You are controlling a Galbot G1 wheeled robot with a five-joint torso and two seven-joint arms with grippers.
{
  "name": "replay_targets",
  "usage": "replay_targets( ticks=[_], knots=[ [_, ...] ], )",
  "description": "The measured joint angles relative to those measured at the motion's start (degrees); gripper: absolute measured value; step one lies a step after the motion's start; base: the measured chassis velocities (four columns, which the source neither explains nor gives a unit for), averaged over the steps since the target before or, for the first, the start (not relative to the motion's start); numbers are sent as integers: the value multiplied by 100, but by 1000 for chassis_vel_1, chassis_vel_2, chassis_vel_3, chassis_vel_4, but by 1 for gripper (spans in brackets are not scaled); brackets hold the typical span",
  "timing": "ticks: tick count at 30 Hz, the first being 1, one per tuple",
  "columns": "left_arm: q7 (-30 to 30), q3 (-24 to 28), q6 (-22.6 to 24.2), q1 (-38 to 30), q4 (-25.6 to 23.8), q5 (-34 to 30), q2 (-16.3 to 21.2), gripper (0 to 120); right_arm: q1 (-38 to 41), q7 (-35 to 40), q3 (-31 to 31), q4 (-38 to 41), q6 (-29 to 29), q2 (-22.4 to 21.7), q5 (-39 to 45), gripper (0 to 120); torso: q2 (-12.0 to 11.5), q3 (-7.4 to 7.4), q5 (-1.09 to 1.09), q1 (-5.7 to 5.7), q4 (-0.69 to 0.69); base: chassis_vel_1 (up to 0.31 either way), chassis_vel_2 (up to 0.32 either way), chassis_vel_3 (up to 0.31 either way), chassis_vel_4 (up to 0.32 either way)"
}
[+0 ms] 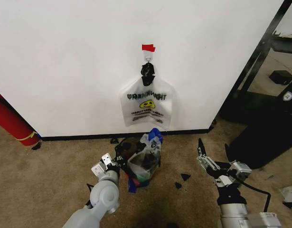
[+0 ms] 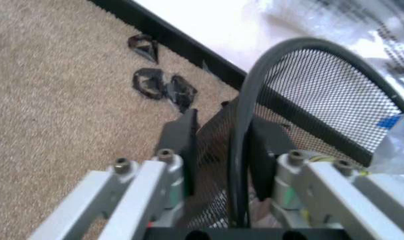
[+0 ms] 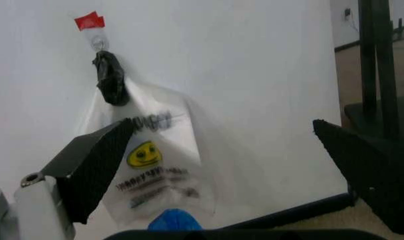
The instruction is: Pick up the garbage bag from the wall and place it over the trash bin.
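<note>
The garbage bag [image 1: 148, 154], clear plastic with a yellow smiley, hangs on the wall above the trash bin [image 1: 128, 151], a black mesh bin on the carpet below the wall [image 1: 65, 61]. My left gripper [image 1: 110, 162] is at the bin's left side. In the left wrist view its open fingers [image 2: 180, 145] straddle the bin's rim [image 2: 268, 65], one inside and one outside. My right gripper [image 1: 213, 152] hovers open over the carpet right of the bin, empty. Through the right gripper [image 3: 221, 127] I see the bag's yellow smiley.
The smiley bag [image 1: 148, 105] with black-wrapped handles hangs from a hook under red tape [image 1: 148, 47]. A red cylinder [image 1: 10, 121] leans at the far left. Black scraps [image 1: 181, 180] litter the carpet. Dark furniture [image 1: 267, 128] stands at the right.
</note>
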Motion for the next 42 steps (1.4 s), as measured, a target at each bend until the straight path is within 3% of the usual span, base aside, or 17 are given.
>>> replay_targets(
  ticks=[11, 17, 20, 24, 29, 33, 42],
  knots=[
    [89, -123, 120, 27, -483, 106, 285, 69, 21, 135, -18, 25, -122, -53, -2, 100, 0, 0, 0, 0, 0, 0, 0, 0, 0],
    [460, -371, 154, 219, -941, 346, 731, 89, 218, 517, -68, -48, -575, -175, 87, 100, 0, 0, 0, 0, -1, 0, 0, 0, 0],
    [944, -651, 4, 507, -1184, 807, 1061, 98, 532, 883, -75, -209, -1093, -308, 248, 100, 0, 0, -1, 0, 0, 0, 0, 0, 0],
    [1388, -995, -234, 886, -1530, 1426, 1307, 100, 1120, 1229, -183, -570, -1797, -527, 718, 100, 0, 0, 0, 0, 1, 0, 0, 0, 0],
    [1577, -913, -340, 887, -1698, 1909, 1453, 100, 1567, 1334, -325, -878, -2221, -649, 1267, 100, 0, 0, -1, 0, 0, 0, 0, 0, 0],
    [1640, -792, -342, 829, -1773, 1998, 1519, 100, 1864, 1385, -534, -1076, -2495, -655, 1513, 100, 0, 1, 0, 0, -3, 0, 0, 0, 0],
    [1656, -705, -255, 790, -1948, 2069, 1556, 100, 3205, 1729, -1402, -1733, -3814, -525, 2018, 100, 0, 1, -1, 0, 1, 0, 0, 0, 0]
  ],
)
